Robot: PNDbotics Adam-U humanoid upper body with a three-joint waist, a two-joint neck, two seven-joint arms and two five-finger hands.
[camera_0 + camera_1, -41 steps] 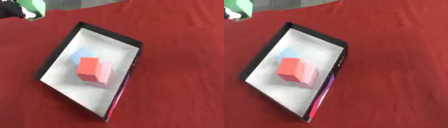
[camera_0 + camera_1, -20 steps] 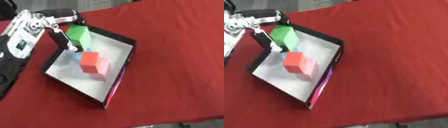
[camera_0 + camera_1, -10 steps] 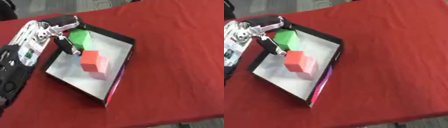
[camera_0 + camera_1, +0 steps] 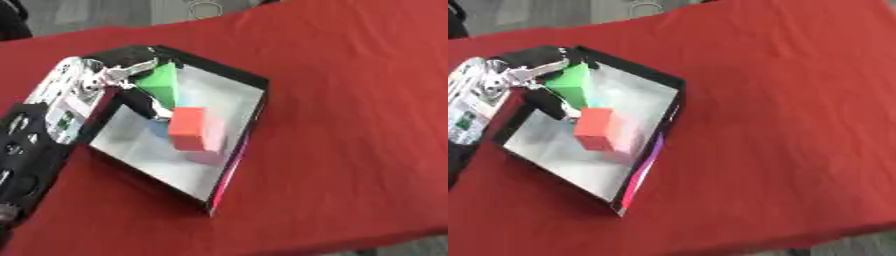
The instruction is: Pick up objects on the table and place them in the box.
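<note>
Green block (image 4: 160, 81) released, left hand (image 4: 103, 80) fingers open beside it, in box (image 4: 254, 107)

Both views come from the robot's head and look steeply down on the red cloth-covered tabletop (image 4: 350, 100), from fairly near. The tabletop lies askew, its far edge slanting up toward the right. The two share nearly the whole scene: the black-rimmed, white-floored open box (image 4: 249, 80) and the robot's black and silver left hand (image 4: 96, 82) entering from the left. In the right eye view the box (image 4: 667, 80) sits further left, and more cloth shows at the right.
</note>
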